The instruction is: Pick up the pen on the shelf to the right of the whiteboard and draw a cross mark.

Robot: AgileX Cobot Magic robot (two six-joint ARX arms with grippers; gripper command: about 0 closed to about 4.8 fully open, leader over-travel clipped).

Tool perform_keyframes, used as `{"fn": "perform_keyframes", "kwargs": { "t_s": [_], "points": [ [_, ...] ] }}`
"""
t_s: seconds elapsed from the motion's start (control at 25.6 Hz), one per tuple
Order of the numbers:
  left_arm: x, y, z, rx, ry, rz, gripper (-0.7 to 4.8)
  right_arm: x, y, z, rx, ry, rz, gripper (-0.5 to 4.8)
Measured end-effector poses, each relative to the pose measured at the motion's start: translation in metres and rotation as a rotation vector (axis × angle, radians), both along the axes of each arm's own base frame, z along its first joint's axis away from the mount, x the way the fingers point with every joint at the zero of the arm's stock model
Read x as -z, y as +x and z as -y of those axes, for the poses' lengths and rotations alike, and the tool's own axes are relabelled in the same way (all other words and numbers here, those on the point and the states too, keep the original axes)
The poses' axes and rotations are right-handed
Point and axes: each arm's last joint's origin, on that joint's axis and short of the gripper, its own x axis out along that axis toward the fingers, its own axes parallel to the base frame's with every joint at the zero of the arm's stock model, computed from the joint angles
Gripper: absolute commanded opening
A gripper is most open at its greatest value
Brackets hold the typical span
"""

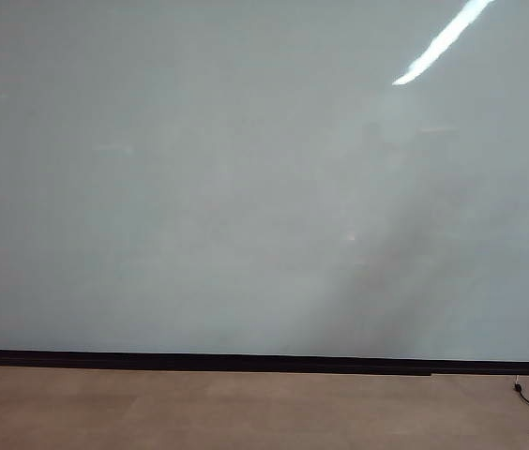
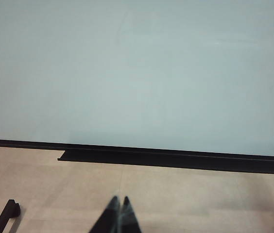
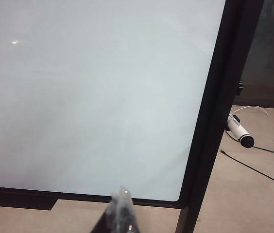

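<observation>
Left gripper: jaws pressed together, empty, low before the whiteboard. Right gripper: jaws likewise closed on nothing, near the whiteboard's lower right corner. No step begun; the board carries no mark. A white corded device lies beyond the whiteboard's right frame, among cables. The right arm must next open and reach for the pen. Pale floor below the board.

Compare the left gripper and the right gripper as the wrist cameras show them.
The left gripper faces the middle of the whiteboard, above its black tray; the right gripper faces the board's right edge by the black frame. Only the right wrist view shows a white corded device, lying beyond that frame. Both grippers are shut, empty and apart from the board.
</observation>
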Motion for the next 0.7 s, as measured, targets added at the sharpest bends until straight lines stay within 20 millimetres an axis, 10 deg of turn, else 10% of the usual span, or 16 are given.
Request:
{"fn": "perform_keyframes", "kwargs": {
  "t_s": [0.7],
  "points": [
    [0.0000,0.0000,0.0000,0.000,0.000,0.000,-0.04,-0.0028,0.0000,0.0001,0.006,-0.003,0.033,-0.08]
  ]
}}
